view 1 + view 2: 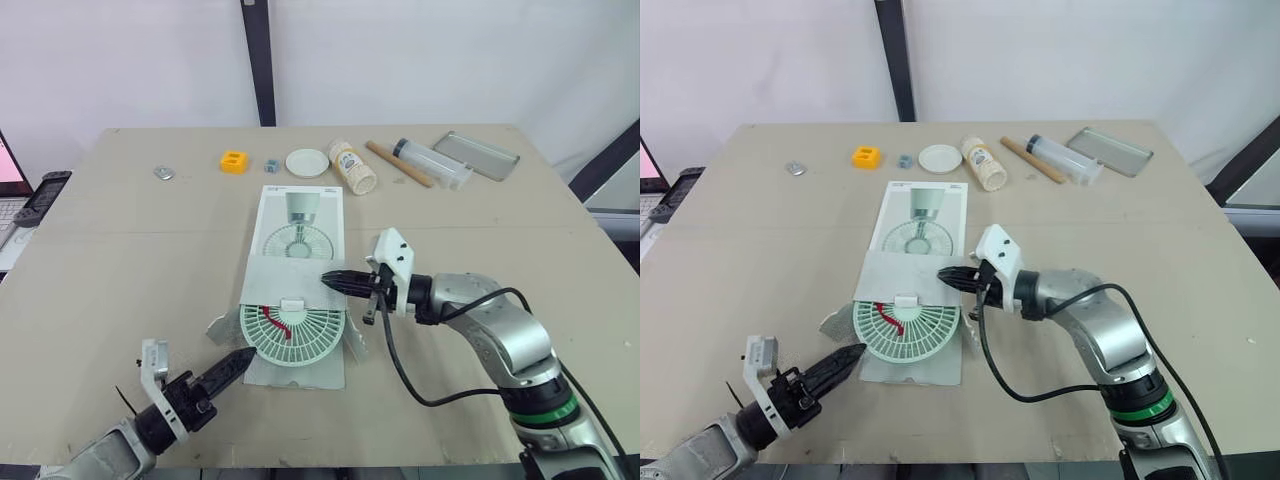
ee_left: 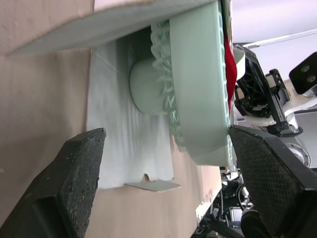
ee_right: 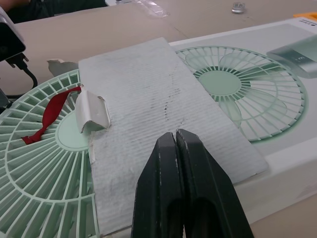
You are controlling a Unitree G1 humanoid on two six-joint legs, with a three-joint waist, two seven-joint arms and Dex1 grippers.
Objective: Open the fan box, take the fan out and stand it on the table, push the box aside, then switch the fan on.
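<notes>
- A beige counter [image 1: 120,260] is standing against a white wall, with a yellow block [image 1: 233,161], a white lid [image 1: 307,162], a lying bottle [image 1: 352,166] and a metal tray [image 1: 476,154] sitting along its far edge.
- The fan box [image 1: 302,212] is lying flat in the middle of the counter. Its near flap [image 1: 290,272] is folded back over the printed top, so the opening step is looking done.
- The mint-green fan [image 1: 295,338] is lying face up, partly out of the box's near end, with its far part tucked under the flap. A red strap [image 1: 272,320] is lying across its grille.
- The right gripper [image 1: 335,281] is sitting at the flap's right edge with its jaws pressed together on nothing; contact with the flap cannot be told.
- The left gripper [image 1: 238,366] is pointing at the fan's near-left rim.
- By this reading, pulling the fan clear, standing it up, pushing the box aside and switching it on are all waiting to be done.
- The left wrist view is adding what the head views are hiding: the jaws are spread wide, with the fan's edge between the fingers [image 2: 74,183]. The fan's rear hub [image 2: 146,87] is facing the box's white lining.
- The right wrist view is bringing the flap's corrugated underside and its bent tab [image 3: 94,111] close.
</notes>
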